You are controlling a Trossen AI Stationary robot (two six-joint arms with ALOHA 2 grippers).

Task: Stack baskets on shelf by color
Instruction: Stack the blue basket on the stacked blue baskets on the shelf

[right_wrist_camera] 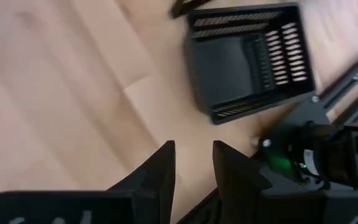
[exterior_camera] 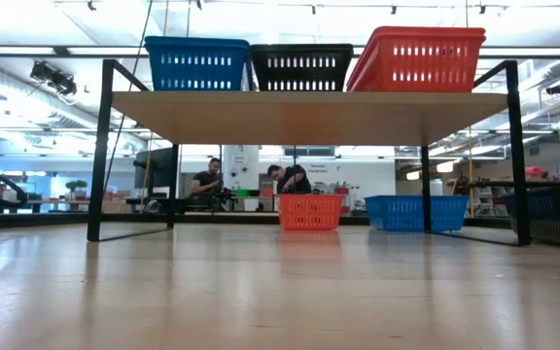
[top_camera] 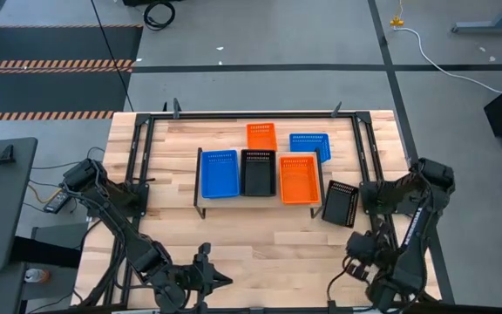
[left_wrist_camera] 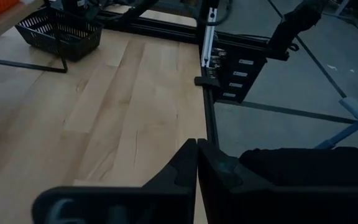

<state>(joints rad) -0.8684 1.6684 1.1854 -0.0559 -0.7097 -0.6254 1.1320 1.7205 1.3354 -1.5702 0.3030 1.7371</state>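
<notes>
**Three baskets up, three still on the table**

Beyond the table lies a wide workshop floor, grey with dark tape lines, and two people [exterior_camera: 290,180] sit far back in the low view. Largest in the scene is the wooden tabletop [top_camera: 260,244], framed by black rails. On its middle stands the shelf [top_camera: 260,202], a light-wood platform on thin dark legs.

Three baskets sit on the shelf in a row: a blue basket [top_camera: 219,173] at the left end, a black basket [top_camera: 257,172] in the middle, an orange basket [top_camera: 298,179] at the right end, tilted in the low view. Behind the shelf, on the tabletop, rest a second orange basket [top_camera: 261,136] and a second blue basket [top_camera: 309,144], apart from each other. A second black basket [top_camera: 340,203] lies askew on the tabletop just beside the shelf's right end.

The right gripper [right_wrist_camera: 193,163] hovers above bare wood near that loose black basket, its fingers parted and holding nothing. The left gripper [left_wrist_camera: 196,163] waits raised at the table's near edge, fingers pressed together and empty.
</notes>
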